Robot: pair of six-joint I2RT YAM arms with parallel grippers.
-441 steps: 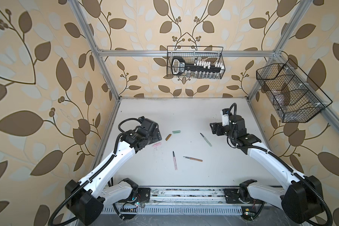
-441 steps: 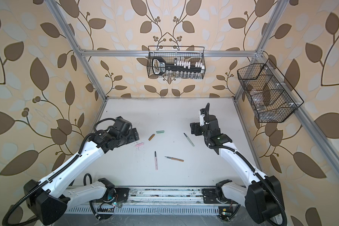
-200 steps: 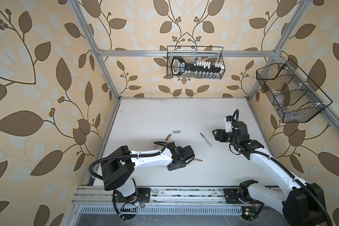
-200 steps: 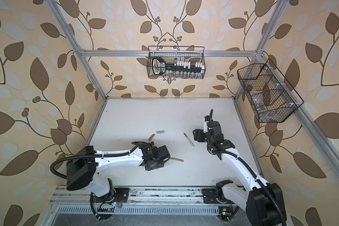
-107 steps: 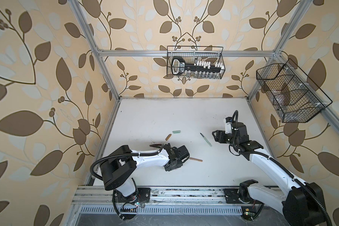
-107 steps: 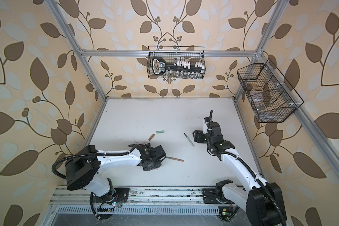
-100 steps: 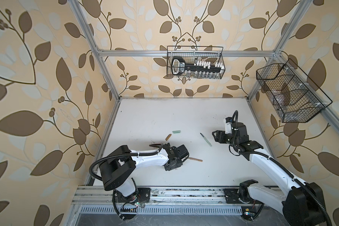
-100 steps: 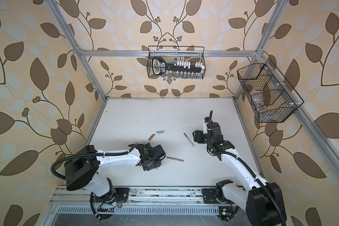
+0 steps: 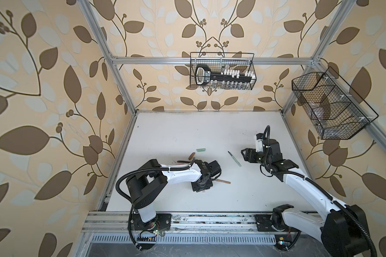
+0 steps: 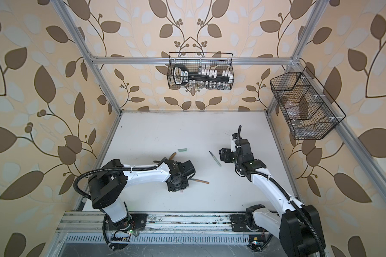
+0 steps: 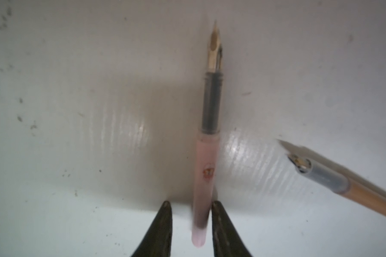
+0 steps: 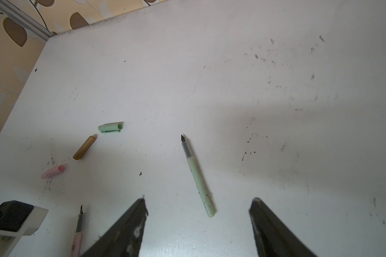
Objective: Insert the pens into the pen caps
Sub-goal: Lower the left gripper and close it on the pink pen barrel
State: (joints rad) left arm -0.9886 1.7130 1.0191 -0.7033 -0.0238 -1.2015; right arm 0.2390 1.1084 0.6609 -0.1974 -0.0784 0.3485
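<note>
The pink pen (image 11: 206, 160) lies flat on the white table with its nib pointing away from my left gripper (image 11: 191, 203). The jaws straddle the pen's back end. One finger touches the barrel and a gap shows on the other side. Beside it lies the tan-brown pen (image 11: 343, 184) (image 9: 223, 181). My right gripper (image 12: 200, 200) (image 9: 243, 154) stands wide open above the back end of the pale green pen (image 12: 197, 175) (image 9: 234, 158). The green cap (image 12: 110, 127), tan cap (image 12: 84, 148) and pink cap (image 12: 53, 171) lie apart on the left half of the table.
A wire basket (image 9: 222, 74) with a black tool hangs on the back wall. Another wire basket (image 9: 330, 106) hangs on the right wall. Aluminium posts frame the table (image 9: 187, 129), and a rail (image 9: 210, 219) carries both arm bases at the front.
My left arm swung from the left side to the middle front, over the pink pen, and its jaws have narrowed round the barrel. The right gripper came slightly forward and stays open.
</note>
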